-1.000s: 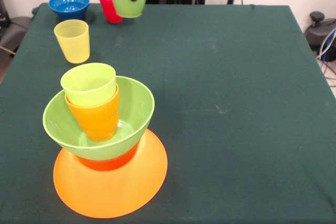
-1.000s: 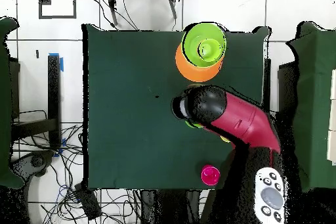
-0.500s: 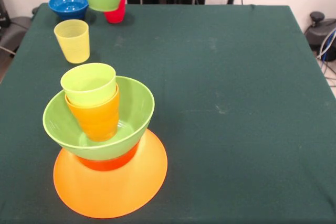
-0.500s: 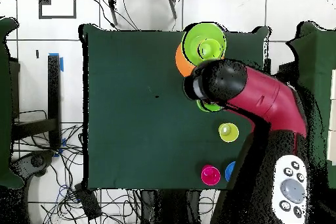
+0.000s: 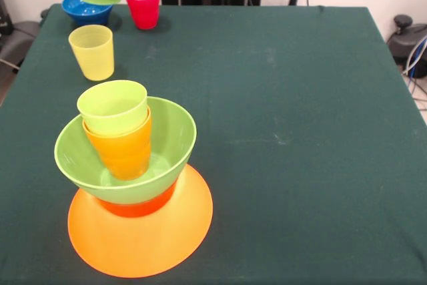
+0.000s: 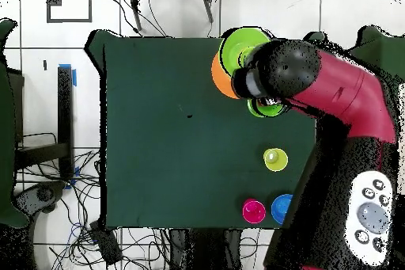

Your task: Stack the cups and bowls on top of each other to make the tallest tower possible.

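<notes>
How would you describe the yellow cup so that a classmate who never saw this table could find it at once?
Start at the tower on the wide orange plate near the table's front left. Directly behind it a pale yellow cup stands alone, upright on the green cloth. Unlike the red cup and blue bowl farther back, it is yellow and nearest the tower.

No readable text, labels, brands, numbers or signs in either view.
</notes>
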{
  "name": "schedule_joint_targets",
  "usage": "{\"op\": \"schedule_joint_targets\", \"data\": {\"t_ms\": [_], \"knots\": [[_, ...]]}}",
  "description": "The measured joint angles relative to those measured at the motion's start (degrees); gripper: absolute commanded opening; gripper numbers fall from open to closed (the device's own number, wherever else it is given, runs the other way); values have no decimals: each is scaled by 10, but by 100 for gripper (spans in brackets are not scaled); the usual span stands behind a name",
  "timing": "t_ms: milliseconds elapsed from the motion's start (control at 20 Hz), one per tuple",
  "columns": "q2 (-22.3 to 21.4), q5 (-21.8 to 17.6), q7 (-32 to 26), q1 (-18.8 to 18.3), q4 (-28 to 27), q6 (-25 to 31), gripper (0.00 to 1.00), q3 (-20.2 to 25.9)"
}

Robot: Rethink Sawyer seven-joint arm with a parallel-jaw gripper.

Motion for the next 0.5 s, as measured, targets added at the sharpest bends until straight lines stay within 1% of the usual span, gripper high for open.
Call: {"op": "schedule_joint_targets", "data": {"t_ms": [150, 250, 300, 500], "knots": [[21, -2, 0, -1, -51, 29, 0, 3], [30, -2, 0, -1, -69, 38, 0, 4], [42, -1, 0, -1, -91, 45, 0, 6], [66, -1, 0, -1, -129, 52, 0, 9]]}}
